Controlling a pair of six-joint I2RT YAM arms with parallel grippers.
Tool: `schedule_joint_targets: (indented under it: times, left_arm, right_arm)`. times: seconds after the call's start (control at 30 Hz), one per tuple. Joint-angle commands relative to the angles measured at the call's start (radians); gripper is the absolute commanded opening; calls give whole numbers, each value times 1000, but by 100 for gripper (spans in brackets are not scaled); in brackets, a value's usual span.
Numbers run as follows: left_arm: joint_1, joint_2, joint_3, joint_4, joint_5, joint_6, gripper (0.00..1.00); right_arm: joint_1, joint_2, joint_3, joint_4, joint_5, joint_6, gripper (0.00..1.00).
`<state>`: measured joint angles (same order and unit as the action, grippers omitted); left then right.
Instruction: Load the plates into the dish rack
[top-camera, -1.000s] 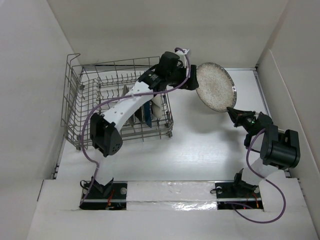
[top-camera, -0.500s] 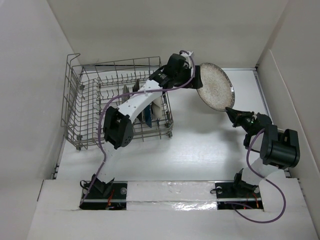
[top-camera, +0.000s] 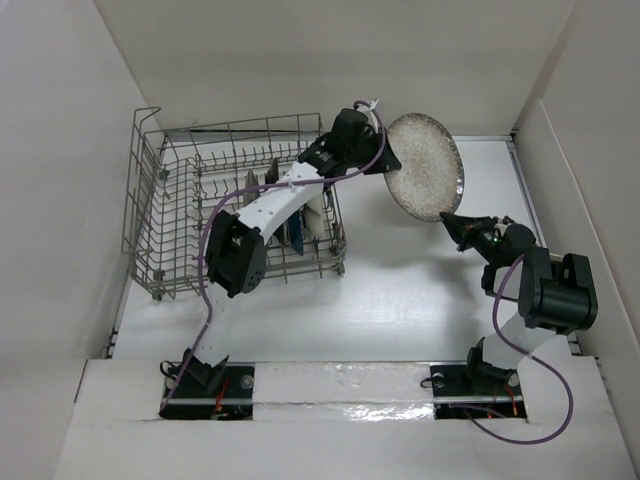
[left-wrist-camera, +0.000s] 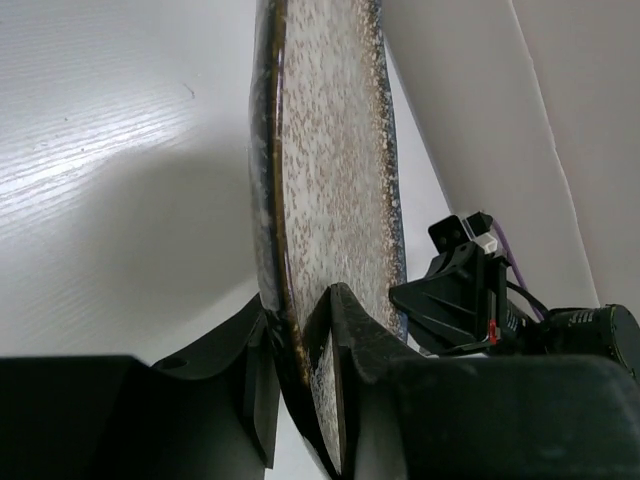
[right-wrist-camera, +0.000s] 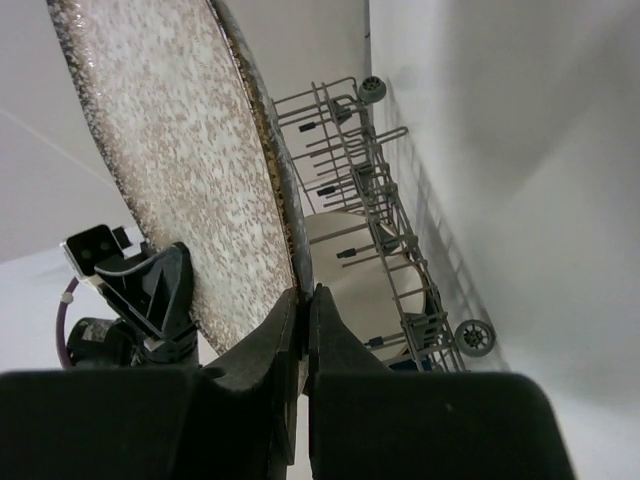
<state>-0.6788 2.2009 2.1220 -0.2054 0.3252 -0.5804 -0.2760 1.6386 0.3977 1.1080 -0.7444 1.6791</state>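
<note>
Left jaws clamp the speckled plate (top-camera: 425, 168), held beside the dish rack (top-camera: 150, 215).

A lab test cell: plain white board walls (top-camera: 60, 200) box in a white table (top-camera: 400, 300), with the left arm (top-camera: 275, 200) and right arm (top-camera: 520, 330) bolted at its near edge.

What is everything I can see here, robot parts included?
Speckled grey-beige plate: one, held in the air right of the rack.
Dish rack: one, grey wire, on the table's left.
Cream plate: one, standing in the rack.
Dark blue dish: one, in the rack; the arm may hide more.
Table: one, white.
Walls: white panels round the table.
Cables: two, purple, one along each arm.
Left arm, right arm: white and black.
Left gripper: black, clamped on the plate's rim.
Right gripper: black, fingers close together at the plate's lower edge; grip unclear.
</note>
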Motion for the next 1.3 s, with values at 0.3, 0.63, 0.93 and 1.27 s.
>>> schedule_joint_targets:
  times: [0.3,0.63,0.93,1.27]
  left_arm:
    - [56,-449,-267,244,-15,77,0]
    - [252,-776,-218,83,-109,97,0]
    - [484,-944,-145,-100,-144,112,0]
    - [484,-1112,-272,-221,-701,327,0]
  right_arm:
    - [53,-80,99,560,-121,-30,75]
    - [109,-334,135,49,-64,-410,86]
    - [176,-454,178,-335,57,-668,89]
    - [215,-349,156,-204,17,-595,88]
